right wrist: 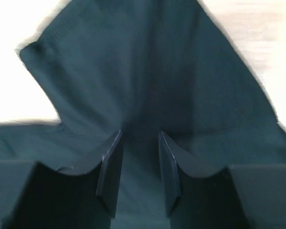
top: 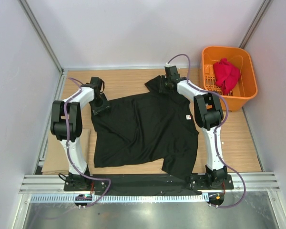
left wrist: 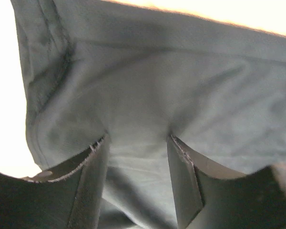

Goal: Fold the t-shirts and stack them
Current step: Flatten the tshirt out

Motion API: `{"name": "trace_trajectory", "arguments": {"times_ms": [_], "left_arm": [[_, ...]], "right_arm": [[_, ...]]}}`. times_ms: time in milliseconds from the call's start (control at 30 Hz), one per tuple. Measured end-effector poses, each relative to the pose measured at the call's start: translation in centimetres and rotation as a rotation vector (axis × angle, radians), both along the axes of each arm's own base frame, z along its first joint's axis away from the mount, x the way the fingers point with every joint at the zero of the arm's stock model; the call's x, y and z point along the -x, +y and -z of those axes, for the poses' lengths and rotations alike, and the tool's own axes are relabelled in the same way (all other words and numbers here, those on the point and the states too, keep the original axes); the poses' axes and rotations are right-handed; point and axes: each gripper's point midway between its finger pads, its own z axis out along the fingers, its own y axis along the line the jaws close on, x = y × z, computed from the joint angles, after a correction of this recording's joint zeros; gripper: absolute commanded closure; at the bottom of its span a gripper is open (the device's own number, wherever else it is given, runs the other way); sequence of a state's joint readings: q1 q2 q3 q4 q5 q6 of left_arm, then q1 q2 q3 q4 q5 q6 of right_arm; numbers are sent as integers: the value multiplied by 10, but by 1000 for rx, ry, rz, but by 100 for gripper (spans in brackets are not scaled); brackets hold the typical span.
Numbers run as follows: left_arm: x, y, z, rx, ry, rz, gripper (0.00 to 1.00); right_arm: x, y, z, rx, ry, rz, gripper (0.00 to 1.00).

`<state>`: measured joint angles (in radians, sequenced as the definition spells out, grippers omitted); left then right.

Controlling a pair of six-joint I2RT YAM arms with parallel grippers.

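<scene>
Between the half-parted jaws of the left gripper [left wrist: 138, 140] lies a hemmed edge of the large black cloth t-shirt [top: 148, 129], spread across the wooden table [top: 128, 78]. The right gripper [right wrist: 139, 136], jaws closer together, straddles its far corner; whether it pinches the cloth is unclear. Off to that gripper's right, the small red t-shirt [top: 226, 74] sits crumpled in an orange plastic basket [top: 226, 48].

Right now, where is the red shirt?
In the top view, the red shirt lies inside the basket at the far right corner of the table, apart from the black shirt spread in the middle.
</scene>
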<state>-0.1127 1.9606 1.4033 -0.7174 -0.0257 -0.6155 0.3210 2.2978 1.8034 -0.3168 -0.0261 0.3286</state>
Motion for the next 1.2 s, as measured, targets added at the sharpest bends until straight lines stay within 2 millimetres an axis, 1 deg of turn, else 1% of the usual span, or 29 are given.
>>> {"name": "trace_trajectory", "arguments": {"times_ms": [33, 67, 133, 233, 267, 300, 367, 400, 433, 500, 533, 600, 667, 700, 733, 767, 800, 833, 900, 933, 967, 1000, 1033, 1067, 1100, 1133, 1167, 1200], "left_arm": [[-2, 1, 7, -2, 12, -4, 46], [-6, 2, 8, 1, 23, -5, 46], [-21, 2, 7, 5, -10, -10, 46], [-46, 4, 7, 15, -38, -17, 47], [-57, 4, 7, 27, -44, -18, 47], [-69, 3, 6, 41, -62, -20, 46], [-94, 4, 5, 61, -91, -22, 44], [-108, 4, 3, 68, -114, -18, 41], [-121, 4, 0, 74, -137, -14, 40], [-143, 4, -3, 80, -171, -9, 36], [-149, 5, -5, 80, -182, -9, 36], [-148, 5, -6, 75, -176, -8, 32], [-140, 7, -11, 63, -158, -10, 30], [-134, 10, -17, 51, -155, -13, 22], [-126, 12, -25, 41, -151, -15, 22], [-114, 15, -36, 29, -154, -15, 22], [-102, 17, -50, 21, -161, -14, 23], [-85, 19, -67, 13, -174, -15, 25], [-49, 23, -104, 6, -226, -14, 27], [-32, 24, -121, 7, -254, -14, 27], [-18, 23, -137, 14, -303, -11, 28], [0, 21, -149, 26, -338, -3, 28], [20, 17, -156, 38, -358, 8, 28], [42, 13, -157, 50, -370, 21, 28], [62, 6, -152, 62, -359, 39, 29], [77, 0, -148, 74, -349, 60, 29], [94, -10, -139, 89, -329, 87, 28], [109, -19, -130, 102, -300, 113, 28]], "right_arm": [[0, 1, 7, 16, 3, -1, 56], [-5, 1, 1, 27, -18, 2, 55], [-9, -2, -1, 53, -38, 5, 55], [-21, -8, 6, 103, -50, 14, 54], [-30, -9, 9, 118, -60, 19, 54], [-40, -9, 6, 125, -80, 22, 54], [-61, -9, 8, 138, -109, 30, 53], [-74, -9, 4, 138, -134, 35, 53], [-83, -10, 4, 140, -147, 37, 52], [-99, -15, 1, 150, -174, 39, 45], [-103, -17, -1, 154, -183, 41, 41], [-102, -26, -1, 175, -169, 43, 38], [-99, -35, -7, 186, -152, 58, 36], [-96, -39, -10, 190, -138, 69, 35], [-91, -44, -18, 194, -123, 83, 33], [-86, -46, -25, 195, -113, 96, 32], [-79, -48, -37, 196, -104, 108, 32], [-70, -50, -53, 198, -97, 120, 31], [-46, -51, -93, 197, -99, 145, 31], [-27, -51, -119, 195, -101, 157, 31], [-10, -49, -137, 187, -104, 166, 31], [12, -46, -160, 174, -112, 173, 30], [34, -44, -178, 159, -113, 176, 28], [58, -42, -193, 141, -112, 178, 28], [78, -40, -202, 125, -114, 180, 28], [104, -36, -209, 111, -112, 178, 28], [125, -34, -207, 103, -97, 178, 28], [144, -33, -199, 92, -80, 185, 27]]}}
